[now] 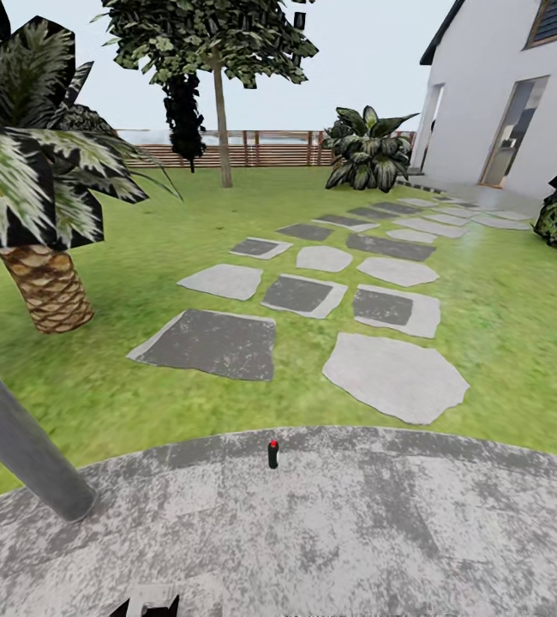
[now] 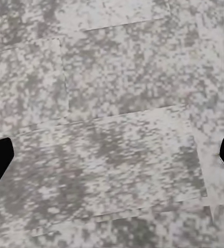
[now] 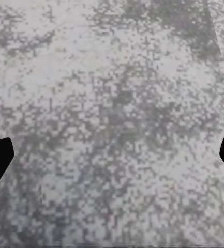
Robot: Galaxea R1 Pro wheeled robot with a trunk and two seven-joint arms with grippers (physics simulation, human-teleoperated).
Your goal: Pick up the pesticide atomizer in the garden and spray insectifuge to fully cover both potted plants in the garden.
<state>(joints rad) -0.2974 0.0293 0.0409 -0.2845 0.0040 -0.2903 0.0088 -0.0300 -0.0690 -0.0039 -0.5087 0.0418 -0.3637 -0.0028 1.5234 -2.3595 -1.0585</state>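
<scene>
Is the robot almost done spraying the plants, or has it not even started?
Not started yet. Nothing looks done: the small dark bottle with a red top, probably the atomizer, stands alone on the grey patio near the lawn edge. Nothing is in hand: the left gripper and right gripper have their jaws wide apart over bare concrete. Left: grab the bottle, find both potted plants, spray them.

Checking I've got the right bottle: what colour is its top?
Red, on a dark body; the spray bottle shows best in the head view.
</scene>
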